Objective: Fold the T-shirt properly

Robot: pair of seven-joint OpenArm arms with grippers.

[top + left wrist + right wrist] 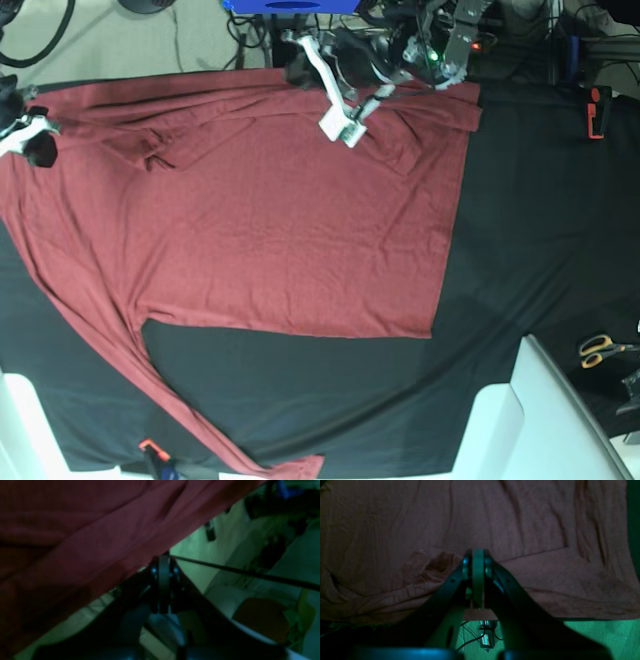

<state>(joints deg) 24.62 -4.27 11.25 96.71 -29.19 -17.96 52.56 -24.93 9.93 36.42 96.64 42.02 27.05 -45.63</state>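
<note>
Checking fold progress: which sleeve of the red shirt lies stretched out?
The sleeve trailing toward the base view's bottom edge, straight across the black cloth; the other appears bunched along the T-shirt's top edge.

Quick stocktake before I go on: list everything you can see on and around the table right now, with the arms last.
T-shirt: one, brick red, long-sleeved, spread across the table's left and middle; one sleeve runs down to the near edge.
Table cloth: one, black, covering the table.
Scissors: one pair, yellow handles, right edge.
Red tool: one, far right corner; kind unclear.
Orange-tipped tool: one, near edge, left.
White boards: white, lower right corner.
Right gripper: shut, over the T-shirt.
Left gripper: shut, at the T-shirt's edge.
</note>
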